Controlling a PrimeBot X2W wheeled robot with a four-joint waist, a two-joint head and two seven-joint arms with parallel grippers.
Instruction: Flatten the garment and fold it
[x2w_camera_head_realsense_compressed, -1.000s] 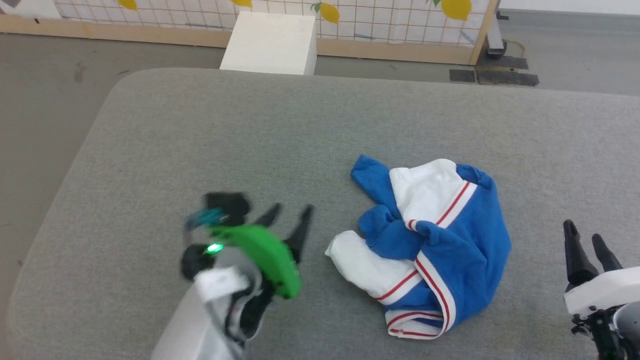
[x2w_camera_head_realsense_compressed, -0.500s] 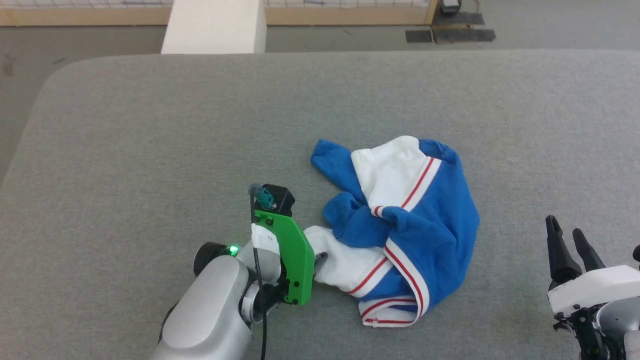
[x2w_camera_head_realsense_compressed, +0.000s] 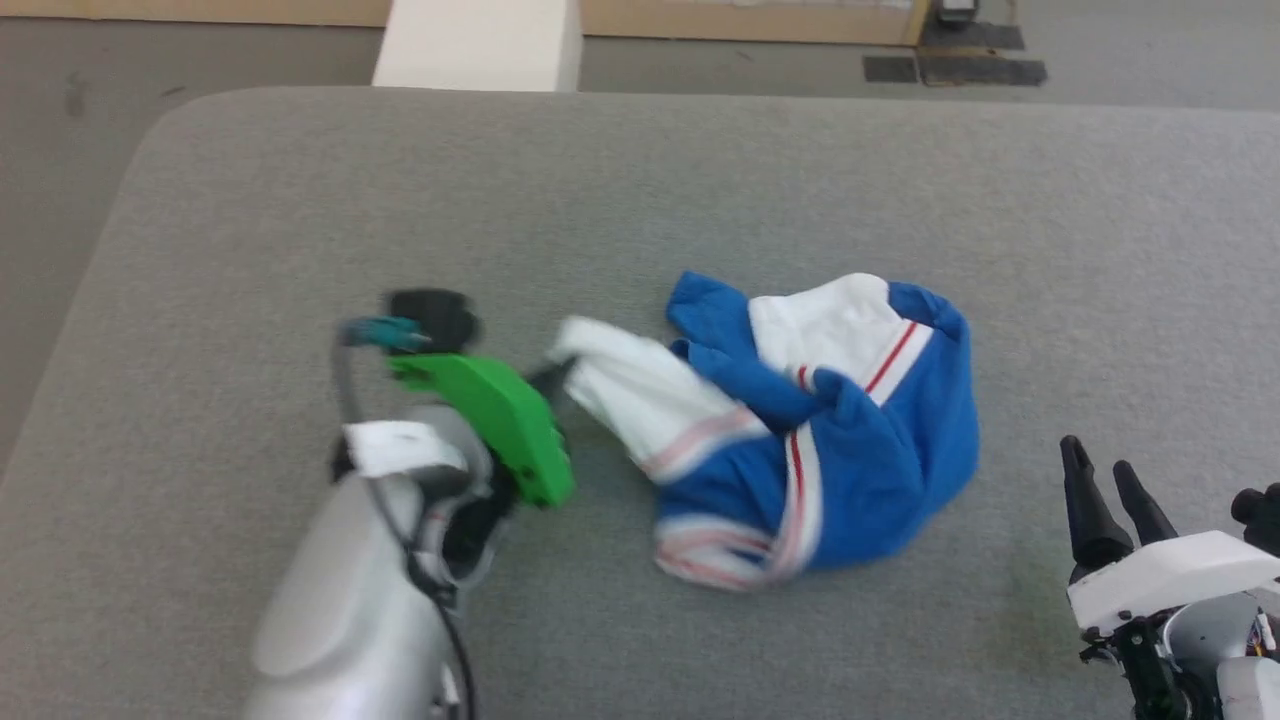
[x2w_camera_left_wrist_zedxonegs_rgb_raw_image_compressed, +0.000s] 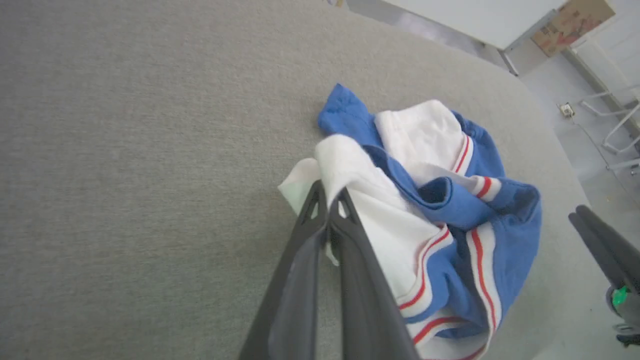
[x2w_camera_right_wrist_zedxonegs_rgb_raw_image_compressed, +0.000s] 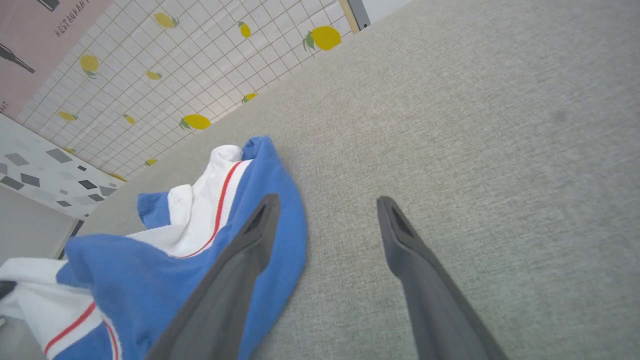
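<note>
Left tool (x2w_camera_left_wrist_zedxonegs_rgb_raw_image_compressed: 329, 192) newly clenched on white sleeve (x2w_camera_head_realsense_compressed: 630, 390) of garment (x2w_camera_head_realsense_compressed: 880, 450), sleeve drawn toward frame left; flattening begun; right tool (x2w_camera_head_realsense_compressed: 1097, 458) spread, idle

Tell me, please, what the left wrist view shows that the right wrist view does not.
Left wrist view: the left gripper, fingers shut on the white sleeve of the garment. Right wrist view: the gap between the open fingers of the right gripper, and a lemon-tiled wall. Both: the crumpled garment on the grey table.
</note>
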